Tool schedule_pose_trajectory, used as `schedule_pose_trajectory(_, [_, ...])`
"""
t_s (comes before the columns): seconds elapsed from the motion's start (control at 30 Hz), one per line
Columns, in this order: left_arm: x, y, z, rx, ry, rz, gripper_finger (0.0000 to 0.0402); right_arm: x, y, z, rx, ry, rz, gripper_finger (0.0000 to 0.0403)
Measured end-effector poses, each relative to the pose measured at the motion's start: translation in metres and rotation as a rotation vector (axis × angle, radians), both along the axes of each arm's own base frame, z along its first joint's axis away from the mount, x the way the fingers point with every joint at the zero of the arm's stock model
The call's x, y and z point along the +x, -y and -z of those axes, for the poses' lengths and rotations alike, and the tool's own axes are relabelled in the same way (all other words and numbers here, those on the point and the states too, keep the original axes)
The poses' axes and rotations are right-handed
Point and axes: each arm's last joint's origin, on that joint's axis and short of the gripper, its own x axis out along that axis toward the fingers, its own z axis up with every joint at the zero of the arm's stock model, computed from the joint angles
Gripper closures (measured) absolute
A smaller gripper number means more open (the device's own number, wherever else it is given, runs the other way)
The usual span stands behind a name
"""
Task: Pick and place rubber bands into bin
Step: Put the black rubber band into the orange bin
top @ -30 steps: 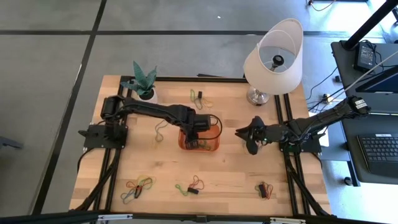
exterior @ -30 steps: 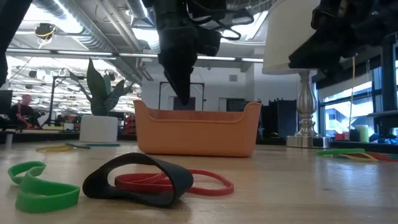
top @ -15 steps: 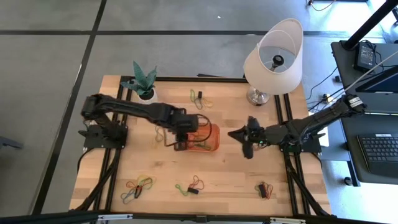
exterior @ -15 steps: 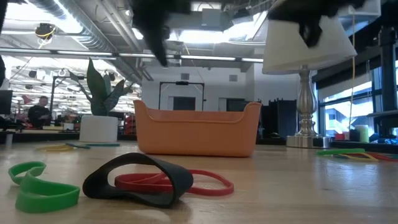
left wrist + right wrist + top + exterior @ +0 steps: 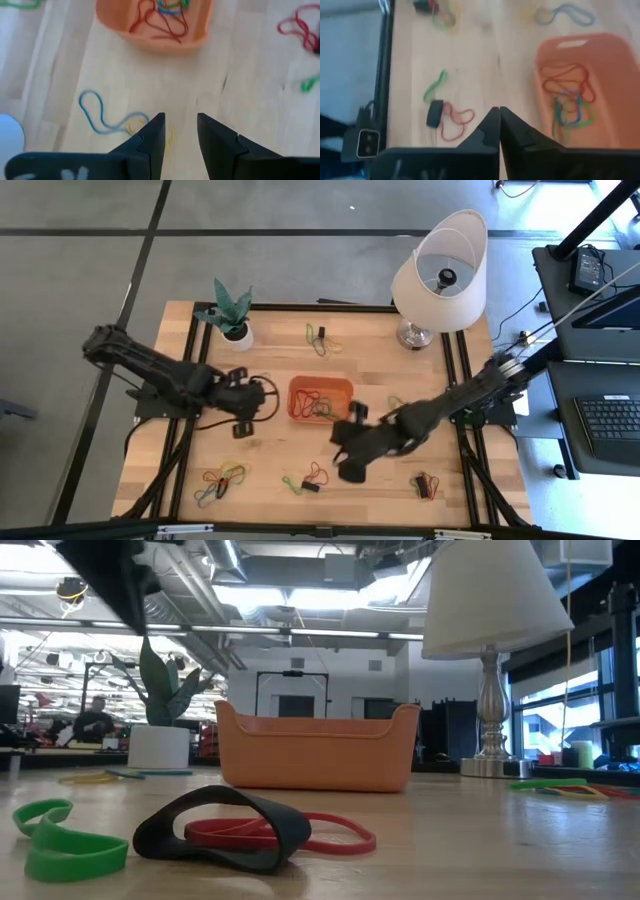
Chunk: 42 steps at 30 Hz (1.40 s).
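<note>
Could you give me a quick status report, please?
Left gripper open, empty, left of bin. Right gripper shut, empty, above red band. Bin holds bands.

- The bin point(image 5: 321, 398) is orange, with red, blue and green rubber bands point(image 5: 567, 102) inside.
- The table point(image 5: 387, 467) is pale wood with a black frame.
- The lamp point(image 5: 439, 272) has a white shade.
- A black band point(image 5: 225, 830) lies over a red one point(image 5: 325, 833) beside green loops point(image 5: 60, 840).

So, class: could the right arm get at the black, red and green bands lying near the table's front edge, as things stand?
Probably yes. The right gripper hangs just beside that cluster of rubber bands, with bare wood between them. Its fingers are shut, so they would need to open first.
</note>
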Motion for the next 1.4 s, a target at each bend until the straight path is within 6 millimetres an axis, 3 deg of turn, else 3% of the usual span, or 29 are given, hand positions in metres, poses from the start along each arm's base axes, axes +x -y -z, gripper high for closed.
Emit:
schedule_pose_trajectory(0.2, [-0.025, 0.005, 0.013, 0.002, -0.051, 0.121, 0.0293, 0.031, -0.032, 0.022, -0.076, -0.173, -0.059, 0.0369])
schedule_pose_trajectory(0.5, [-0.033, 0.009, 0.028, 0.022, -0.102, 0.164, 0.0293, 0.072, -0.062, 0.081, -0.045, -0.224, -0.204, 0.0306])
schedule_pose_trajectory(1.03, [-0.043, 0.021, 0.039, -0.031, -0.127, 0.135, 0.0290, 0.091, -0.076, 0.138, 0.062, -0.259, -0.236, 0.0192])
schedule_pose_trajectory(1.23, [-0.045, 0.025, 0.039, -0.031, -0.125, 0.152, 0.0290, 0.091, -0.076, 0.145, 0.070, -0.278, -0.209, 0.0197])
schedule_pose_trajectory(1.4, [-0.045, 0.025, 0.039, -0.028, -0.122, 0.150, 0.0290, 0.091, -0.076, 0.145, 0.069, -0.277, -0.212, 0.0256])
